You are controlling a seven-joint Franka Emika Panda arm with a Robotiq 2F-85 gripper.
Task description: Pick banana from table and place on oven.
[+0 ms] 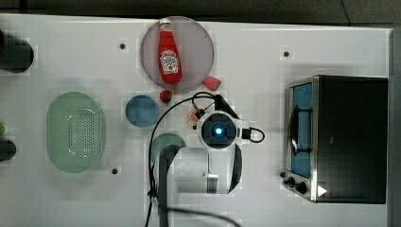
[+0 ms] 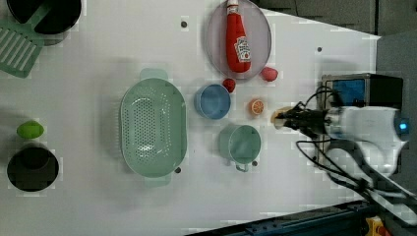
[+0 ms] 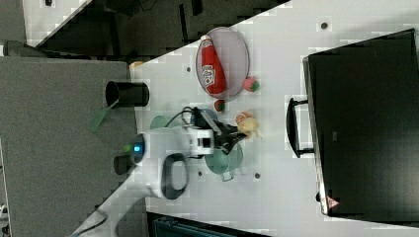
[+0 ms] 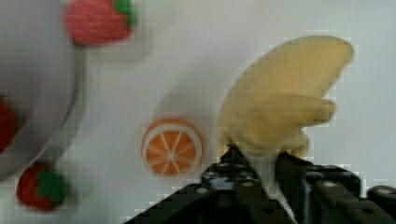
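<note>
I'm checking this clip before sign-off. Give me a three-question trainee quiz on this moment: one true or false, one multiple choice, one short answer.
1. True or false: the banana is gripped between the gripper fingers.
2. What lies on the round grey plate? A) a ketchup bottle B) the orange slice C) a spatula
3. In the top view, on which side of the table does the oven stand?

Key
1. True. The wrist view shows the fingers closed on its lower end.
2. A. The ketchup bottle lies on it; the orange slice is on the table.
3. The top view's right.
</note>
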